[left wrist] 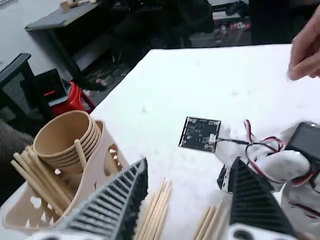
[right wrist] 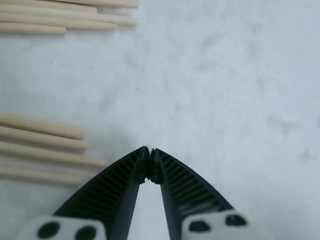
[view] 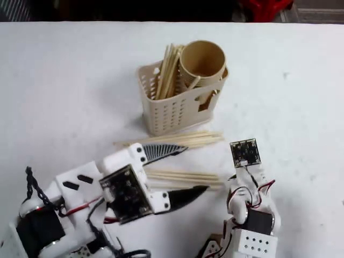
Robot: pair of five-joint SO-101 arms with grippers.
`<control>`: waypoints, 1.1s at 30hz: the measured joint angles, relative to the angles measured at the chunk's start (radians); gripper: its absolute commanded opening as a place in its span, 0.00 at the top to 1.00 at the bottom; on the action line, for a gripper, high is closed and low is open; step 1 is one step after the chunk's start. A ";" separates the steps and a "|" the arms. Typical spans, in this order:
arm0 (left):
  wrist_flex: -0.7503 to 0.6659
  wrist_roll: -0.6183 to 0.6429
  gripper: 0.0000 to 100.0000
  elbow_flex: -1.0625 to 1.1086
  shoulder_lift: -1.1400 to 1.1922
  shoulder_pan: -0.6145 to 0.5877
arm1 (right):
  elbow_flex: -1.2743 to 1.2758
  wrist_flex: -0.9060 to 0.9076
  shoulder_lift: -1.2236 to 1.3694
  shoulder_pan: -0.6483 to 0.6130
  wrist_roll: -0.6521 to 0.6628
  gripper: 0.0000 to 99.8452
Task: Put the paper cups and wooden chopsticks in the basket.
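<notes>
The cream slotted basket [view: 172,110] stands at the table's middle back and holds stacked paper cups [view: 202,60] and several wooden chopsticks [view: 166,70]. Two loose chopstick bundles lie in front of it, a far one [view: 177,140] and a near one [view: 185,176]. My left gripper [view: 196,167] is open, its fingers straddling the near bundle; in the left wrist view the gripper [left wrist: 189,165] sits over chopsticks [left wrist: 156,212], with the basket [left wrist: 55,207] and cups [left wrist: 62,135] beside it. My right gripper [right wrist: 150,159] is shut and empty just above the table, next to the near bundle's ends [right wrist: 47,150].
The right arm [view: 248,215] stands at the front right, its camera board [view: 245,152] close to the chopstick tips. A person's hand [left wrist: 306,47] hovers over the table's right side. Open white tabletop lies to the left and right of the basket.
</notes>
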 measured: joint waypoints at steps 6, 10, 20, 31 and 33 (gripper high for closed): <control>-0.084 -0.035 0.74 0.212 0.015 -0.157 | 0.000 0.000 0.000 0.000 0.000 0.98; -0.137 -0.063 0.74 0.342 0.014 -0.242 | 0.000 0.000 0.000 0.000 0.000 0.98; -0.195 -0.063 0.74 0.503 0.014 -0.265 | 0.000 0.000 0.000 0.000 0.000 0.98; -0.252 -0.032 0.74 0.600 0.015 -0.265 | 0.000 0.000 0.000 0.000 0.000 0.98; -0.253 -0.032 0.74 0.600 0.015 -0.265 | 0.000 0.000 0.000 0.000 0.000 0.98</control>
